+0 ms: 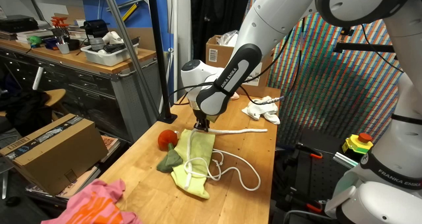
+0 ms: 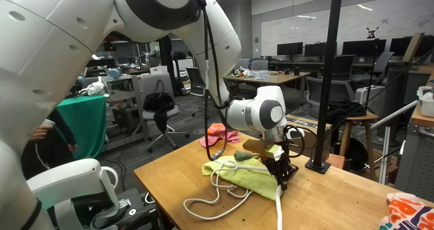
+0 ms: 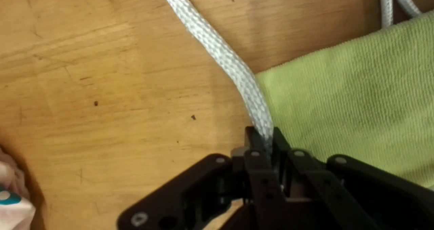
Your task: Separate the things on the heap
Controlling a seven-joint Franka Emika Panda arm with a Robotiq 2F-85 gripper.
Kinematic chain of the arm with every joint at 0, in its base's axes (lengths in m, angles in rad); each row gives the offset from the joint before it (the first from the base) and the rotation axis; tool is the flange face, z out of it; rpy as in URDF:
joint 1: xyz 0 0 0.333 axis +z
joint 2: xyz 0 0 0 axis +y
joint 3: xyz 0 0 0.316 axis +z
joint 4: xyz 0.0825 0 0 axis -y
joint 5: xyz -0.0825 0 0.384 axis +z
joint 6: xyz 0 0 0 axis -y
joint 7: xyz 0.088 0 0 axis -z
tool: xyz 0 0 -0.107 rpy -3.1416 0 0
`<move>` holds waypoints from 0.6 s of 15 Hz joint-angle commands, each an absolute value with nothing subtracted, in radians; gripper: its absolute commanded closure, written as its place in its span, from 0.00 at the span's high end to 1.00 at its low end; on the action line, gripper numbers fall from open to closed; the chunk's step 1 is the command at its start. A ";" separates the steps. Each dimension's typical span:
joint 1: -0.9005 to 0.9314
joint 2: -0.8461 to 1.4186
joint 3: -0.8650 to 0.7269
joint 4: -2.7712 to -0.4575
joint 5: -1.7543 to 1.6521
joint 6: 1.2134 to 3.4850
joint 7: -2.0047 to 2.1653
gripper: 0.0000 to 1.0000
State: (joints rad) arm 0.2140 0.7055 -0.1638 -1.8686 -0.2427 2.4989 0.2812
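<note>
In an exterior view we see the end effector [image 1: 201, 128] low over the bench [image 1: 141, 194], pinching a thick white rope [image 1: 237, 131] at one end of a yellow-green cloth [image 1: 202, 143]. One length of the rope runs toward the edge facing the robot's base [image 1: 385, 174]; another lies across the cloth. A thinner white cord [image 1: 225, 172] loops partly over the cloth and partly on the bench, on that same side. Toward the opposite edge we find a dark green soft thing [image 1: 173, 158] overlapping the cloth, and a red round thing [image 1: 167, 139] just beside it. A white cloth [image 1: 263, 108] lies near the far corner on the base's side, and a pink cloth [image 1: 95, 204] with orange print at the near end.

In an exterior view we follow the rope [image 2: 278, 209] down from the end effector and out at the bottom of the frame, while the pink cloth [image 2: 220, 135] lies at the far edge. A patterned cloth [image 2: 410, 213] lies well apart from the yellow-green cloth, by the edge where a black pole [image 2: 328, 77] stands.

In the wrist view we see the rope [image 3: 220, 50] held between the two fingertips [image 3: 251, 135], with a corner of the yellow-green cloth just beside it; whether the two touch we cannot tell
</note>
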 commanded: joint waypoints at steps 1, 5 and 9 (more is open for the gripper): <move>0.228 0.673 -0.195 -1.832 -0.267 2.488 0.344 0.07; 0.205 0.654 -0.197 -1.761 -0.223 2.448 0.414 0.07; 0.194 0.684 -0.209 -1.670 -0.203 2.354 0.505 0.07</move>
State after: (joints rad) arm 0.1978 0.6639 -0.1978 -1.7417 -0.2223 2.4314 0.4409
